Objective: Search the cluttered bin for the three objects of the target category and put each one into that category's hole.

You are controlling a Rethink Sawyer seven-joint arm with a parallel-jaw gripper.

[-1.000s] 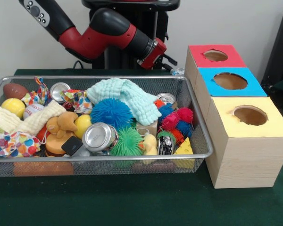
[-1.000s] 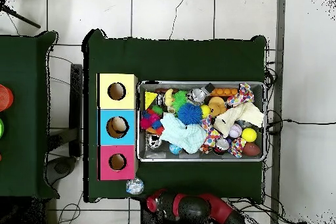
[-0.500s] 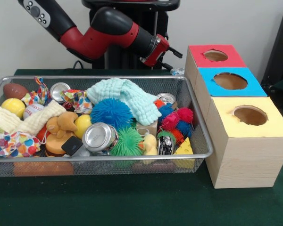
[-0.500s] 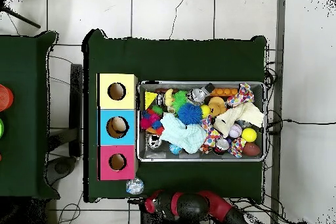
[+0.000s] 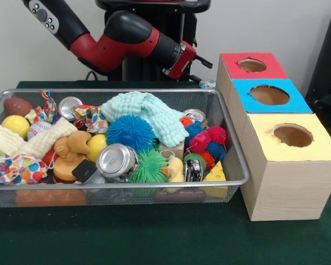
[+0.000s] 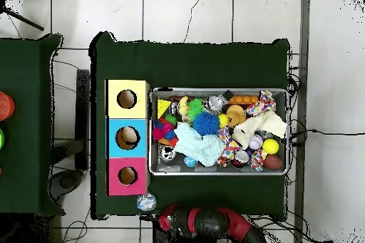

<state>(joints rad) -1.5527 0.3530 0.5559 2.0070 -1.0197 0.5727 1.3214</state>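
Note:
The wire-mesh bin [image 5: 127, 184] stands on the green table, packed with toys, and also shows in the overhead view [image 6: 217, 90]. One clear crumpled bottle [image 5: 208, 84] lies on the table outside the bin, behind its far right corner beside the red box; in the overhead view the bottle [image 6: 146, 202] lies just below the pink box. I see no other clear bottle among the clutter. My gripper [image 5: 200, 69] hangs above and just left of that bottle, behind the bin, and is empty. In the overhead view the gripper [image 6: 151, 218] is just below the bottle.
Three wooden boxes with round holes stand right of the bin: red top [image 5: 231, 59], blue top [image 5: 243, 88], yellow top [image 5: 259, 124]. The bin holds drink cans [image 5: 116, 160], spiky balls [image 5: 130, 132], a mint cloth [image 5: 149, 113], a baseball, a plush bear and a cheese wedge.
The wrist rose slightly behind the bin, and the gripper opened. The bottle and the bin's contents have not moved.

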